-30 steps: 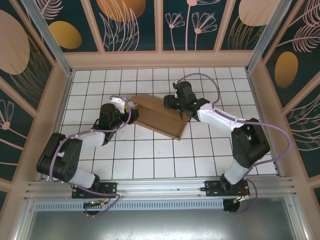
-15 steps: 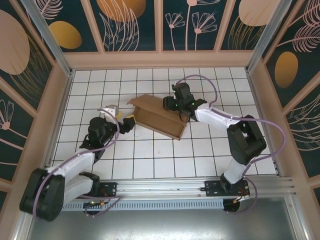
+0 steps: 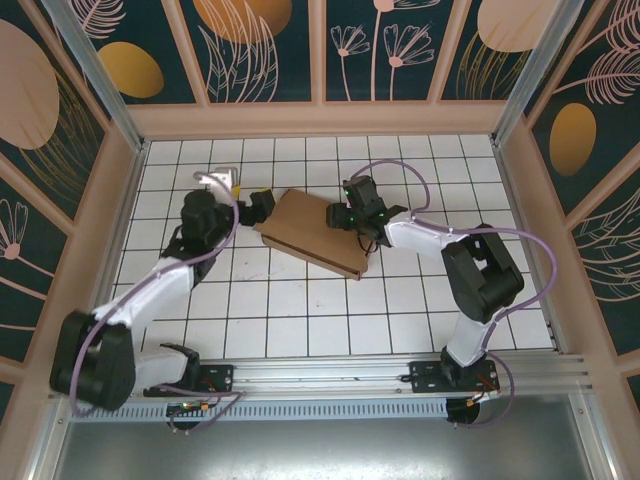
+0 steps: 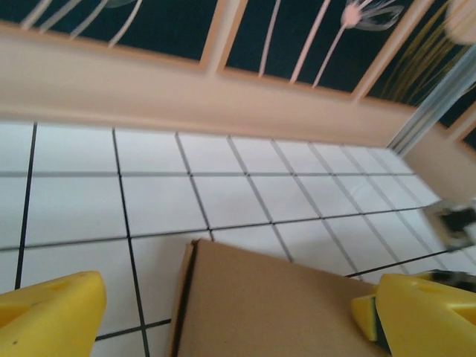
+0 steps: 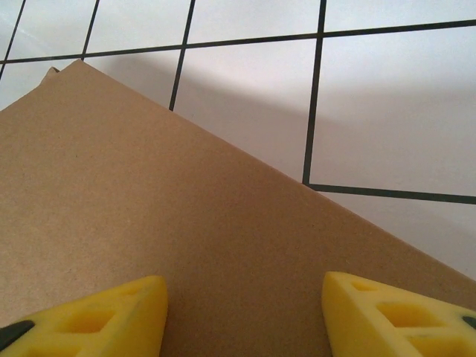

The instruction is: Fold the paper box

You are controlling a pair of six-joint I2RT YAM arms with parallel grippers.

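Observation:
The paper box (image 3: 308,233) is a flat brown cardboard carton lying slantwise on the white tiles, its lid down. My left gripper (image 3: 262,204) hovers at the box's far left corner, open wide. In the left wrist view its yellow fingertips (image 4: 49,315) straddle that box corner (image 4: 275,301) without touching it. My right gripper (image 3: 341,216) is over the box's far right end. In the right wrist view it stands open (image 5: 245,320), with its yellow fingers (image 5: 100,318) close above the plain cardboard top (image 5: 186,208).
A low beige wall (image 3: 320,118) runs along the far side of the tiled floor (image 3: 300,320), with side walls left and right. The right arm's cable (image 3: 400,160) loops above the box's far side. Bare tiles lie between the box and the arm bases.
The left arm has swung from the box's near left side to its far left corner while its jaws opened wider. The raised lid now lies flat. The right gripper came down a little.

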